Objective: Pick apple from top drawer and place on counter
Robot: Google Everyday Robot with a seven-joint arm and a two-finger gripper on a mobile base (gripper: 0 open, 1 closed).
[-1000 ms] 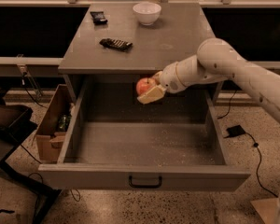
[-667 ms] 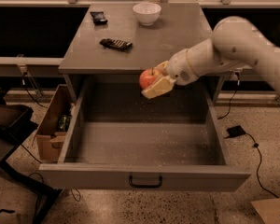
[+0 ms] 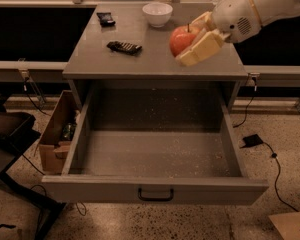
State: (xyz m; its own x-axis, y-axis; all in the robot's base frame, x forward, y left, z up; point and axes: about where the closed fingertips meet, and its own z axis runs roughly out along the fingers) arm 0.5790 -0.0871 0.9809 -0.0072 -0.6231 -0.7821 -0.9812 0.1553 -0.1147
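Note:
The red-orange apple [image 3: 182, 39] sits between the pale fingers of my gripper [image 3: 192, 41], which is shut on it. The gripper holds the apple over the right part of the grey counter [image 3: 140, 61]; it does not touch the surface. My white arm [image 3: 255, 6] comes in from the upper right. The top drawer [image 3: 155, 154] stands pulled out below, its speckled floor bare, with a dark curved handle [image 3: 155, 195] on the front panel.
A white bowl [image 3: 157, 13] stands at the back of the counter. A dark flat object [image 3: 124, 47] lies mid-left and another [image 3: 106, 18] at the back left. A cardboard box [image 3: 57, 134] stands left of the drawer. Cables run over the floor at the right.
My gripper has lifted the apple up out of the drawer and carried it over the right part of the counter.

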